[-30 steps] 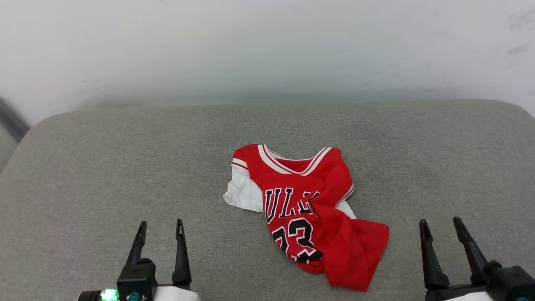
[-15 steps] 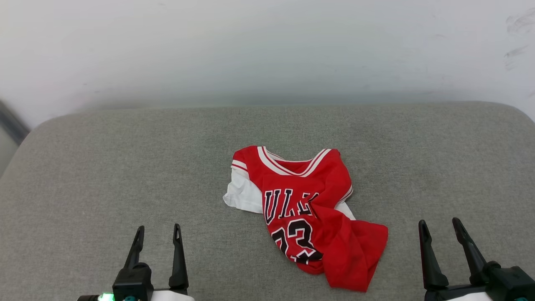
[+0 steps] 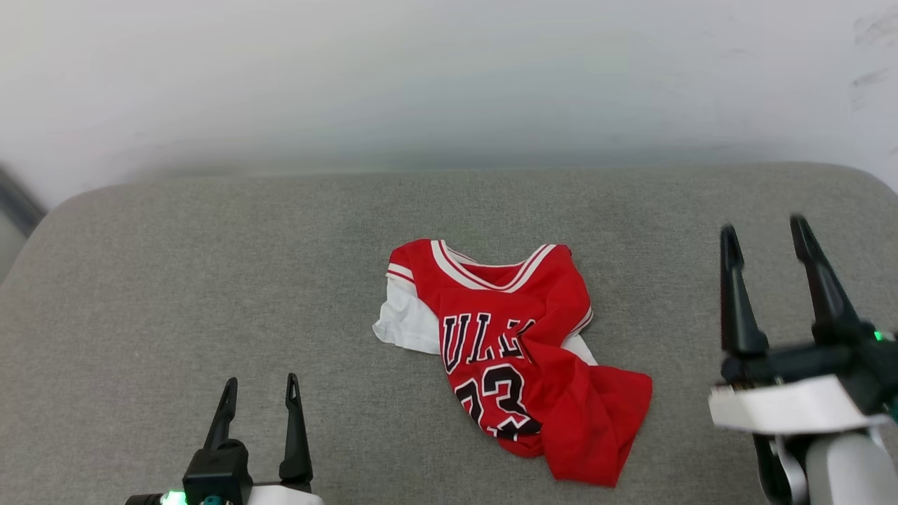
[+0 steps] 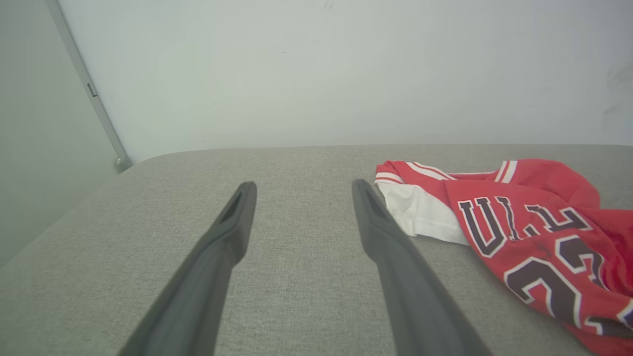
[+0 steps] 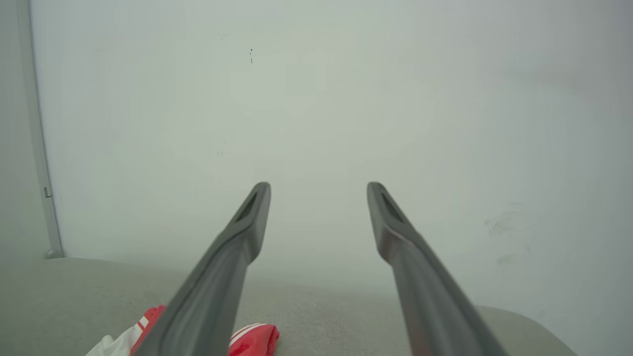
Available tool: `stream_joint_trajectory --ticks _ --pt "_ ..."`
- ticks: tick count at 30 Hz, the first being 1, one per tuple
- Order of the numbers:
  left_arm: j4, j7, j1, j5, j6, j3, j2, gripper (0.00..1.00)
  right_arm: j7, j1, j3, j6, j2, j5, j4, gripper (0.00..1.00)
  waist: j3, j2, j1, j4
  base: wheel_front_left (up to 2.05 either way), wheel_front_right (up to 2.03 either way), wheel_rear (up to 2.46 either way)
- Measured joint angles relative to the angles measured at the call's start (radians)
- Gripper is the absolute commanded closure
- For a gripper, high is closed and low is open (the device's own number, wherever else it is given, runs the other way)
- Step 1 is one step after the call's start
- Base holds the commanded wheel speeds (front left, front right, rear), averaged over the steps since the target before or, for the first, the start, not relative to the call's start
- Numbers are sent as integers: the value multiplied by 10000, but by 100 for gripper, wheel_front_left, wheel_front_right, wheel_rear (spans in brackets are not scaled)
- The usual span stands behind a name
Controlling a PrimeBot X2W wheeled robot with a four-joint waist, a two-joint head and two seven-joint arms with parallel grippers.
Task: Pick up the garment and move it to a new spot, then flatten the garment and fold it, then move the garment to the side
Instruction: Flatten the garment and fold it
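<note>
lying crumpled at centre frame on a grey cushion [image 3: 175, 280], the garment [image 3: 519, 337] sits untouched; the left gripper [image 3: 261, 381], lower left, and the right gripper [image 3: 762, 226], right edge, are both spread wide, empty.

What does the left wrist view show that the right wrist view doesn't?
Left wrist, not right wrist: the left gripper, open, well above the cushion; the garment with its black lettering, the 23 and a white sleeve. Right wrist, not left wrist: the right gripper, open, aimed at the wall. Both: grey cushion, white wall and some of the garment; right wrist catches a red-and-white edge at its bottom.
</note>
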Motion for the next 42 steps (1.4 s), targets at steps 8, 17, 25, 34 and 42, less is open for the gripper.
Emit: stream_joint_trajectory --ticks 8,17,25,34,42 --pt "-59 0 -191 86 -35 35 -100 0 0 -3079 1791 2 -1720 -232 2080 0 345 0 0 9 0 0 0" --pt "-169 -2 -472 100 -42 -54 -148 0 3931 -6311 7127 0 -4516 3053 4301 0 787 0 1 199 0 0 0" --pt "-370 -2 -1058 58 65 -174 -153 0 8161 -8914 11164 0 -5818 7053 3906 0 1652 0 1 383 0 0 0" --pt "-416 -2 -1886 -238 414 -709 -161 0 9041 -9895 12899 0 -5453 7877 4792 0 2880 0 1 743 0 0 0" --pt "-374 -2 -2085 -290 456 -652 -161 0 9217 -9295 12715 -6 -5413 7451 4725 9 3422 1 0 1107 0 0 0"
